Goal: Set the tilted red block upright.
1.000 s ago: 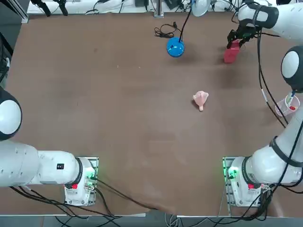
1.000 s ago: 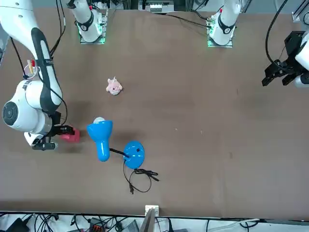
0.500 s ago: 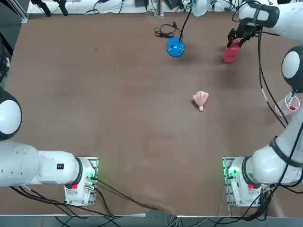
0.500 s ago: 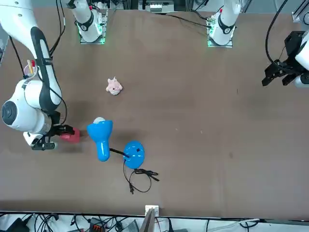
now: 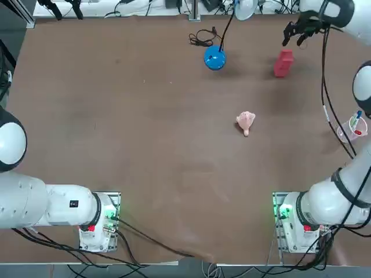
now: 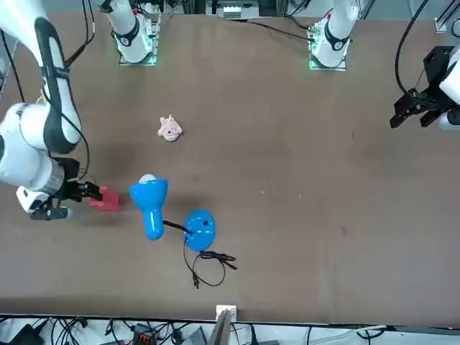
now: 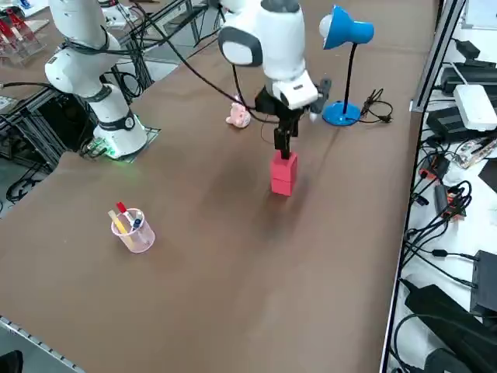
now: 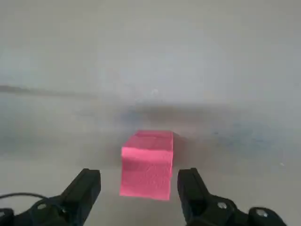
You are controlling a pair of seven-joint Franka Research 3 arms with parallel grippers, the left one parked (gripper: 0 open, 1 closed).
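Note:
The red block [image 7: 283,172] stands upright on the brown table, alone and untouched; it also shows as the red block [image 5: 283,62] near the far right in the top view and the red block [image 6: 106,198] in the front view. My right gripper [image 7: 283,146] hangs open just above its top, clear of it. From overhead the right gripper [image 5: 294,36] sits a little beyond the block. In the wrist view the red block [image 8: 146,169] lies below and between the spread fingers [image 8: 86,187] of the right gripper [image 8: 139,190].
A blue desk lamp [image 5: 214,58] with its cable [image 5: 200,39] stands left of the block; its head [image 6: 149,195] hangs close to the block. A pale pink lumpy object [image 5: 246,122] lies mid-table. A clear cup with pens [image 5: 352,128] sits at the right edge.
The right gripper, which was down around the block's top, has lifted up and away. The block stays standing where it was.

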